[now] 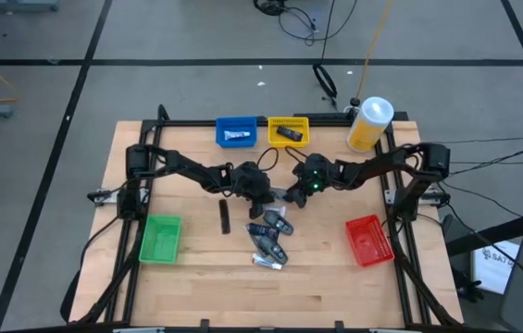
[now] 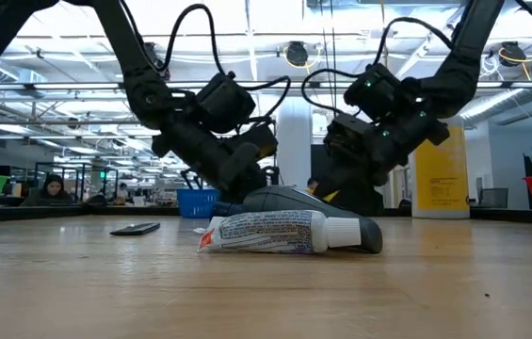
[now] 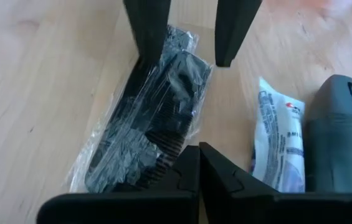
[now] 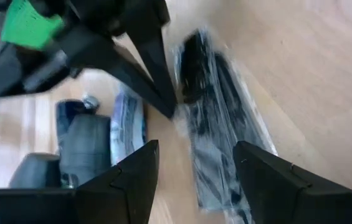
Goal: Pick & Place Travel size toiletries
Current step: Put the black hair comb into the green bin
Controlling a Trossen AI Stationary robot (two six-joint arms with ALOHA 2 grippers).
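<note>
A black comb in a clear wrapper (image 3: 144, 130) (image 4: 216, 143) lies flat on the wood table. My right gripper (image 4: 195, 146) (image 1: 295, 194) is open, with one finger on each side of one end of the packet. My left gripper (image 3: 199, 155) (image 1: 263, 191) is shut, and its tips point down at the packet's long edge. Beside the packet lie a white printed tube (image 3: 275, 143) and a grey bottle (image 3: 341, 143). More small toiletries sit in a pile (image 1: 270, 239) nearer the table's near edge. A dark flat stick (image 1: 226, 217) lies alone to the left. My left gripper has its shut fingertips (image 4: 169, 109) at the wrapper's long edge (image 3: 172, 152), coming from above at a slant. I cannot tell whether they touch the wrapper or stand just beside it. The packet lies flat on the table.
A blue bin (image 1: 236, 132) and a yellow bin (image 1: 288, 132) at the far edge each hold an item. A green bin (image 1: 159, 238) stands at the left and a red bin (image 1: 367, 239) at the right. A yellow canister with a white lid (image 1: 369, 123) is at the far right. The two grippers are close together.
</note>
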